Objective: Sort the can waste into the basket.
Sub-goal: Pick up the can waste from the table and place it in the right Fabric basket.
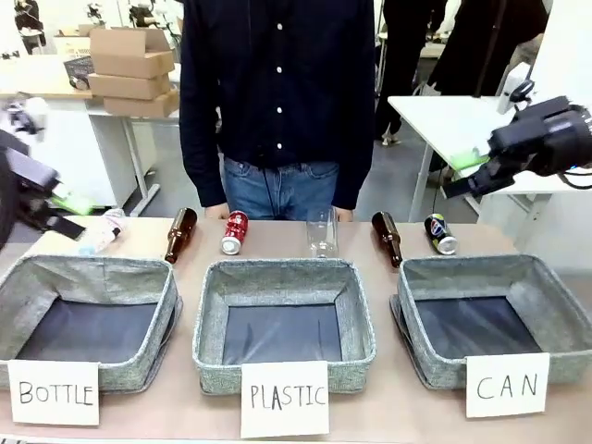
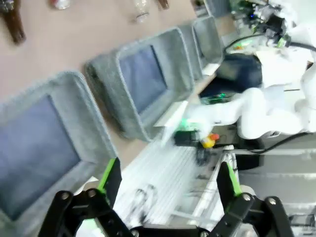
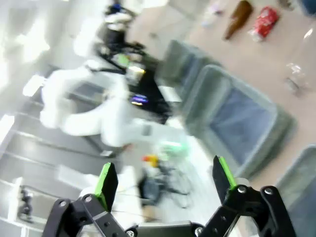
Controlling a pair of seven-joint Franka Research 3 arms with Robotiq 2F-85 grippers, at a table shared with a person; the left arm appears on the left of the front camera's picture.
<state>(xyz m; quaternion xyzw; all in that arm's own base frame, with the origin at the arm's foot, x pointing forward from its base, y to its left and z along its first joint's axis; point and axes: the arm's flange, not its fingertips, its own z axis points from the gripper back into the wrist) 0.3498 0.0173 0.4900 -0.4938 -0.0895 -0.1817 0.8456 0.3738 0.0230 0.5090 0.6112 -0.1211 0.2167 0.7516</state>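
A red can (image 1: 235,232) lies on its side at the table's far edge, in front of the person. Further right, a dark can (image 1: 440,234) lies just behind the grey basket (image 1: 467,266) with the "CAN" card (image 1: 507,385). This basket holds nothing. My right gripper (image 1: 467,185) hovers high above the table's right end, well clear of the dark can. In its own view the right gripper (image 3: 163,180) is open and empty, with the red can (image 3: 263,22) far off. My left gripper (image 2: 169,177) is open and empty above the table's left end.
Grey bins marked "BOTTLE" (image 1: 55,277) and "PLASTIC" (image 1: 277,273) stand left and middle. Two brown bottles (image 1: 180,235) (image 1: 388,238), a clear plastic bottle (image 1: 322,233) and another (image 1: 100,233) lie along the far edge. The person (image 1: 277,102) stands behind the table.
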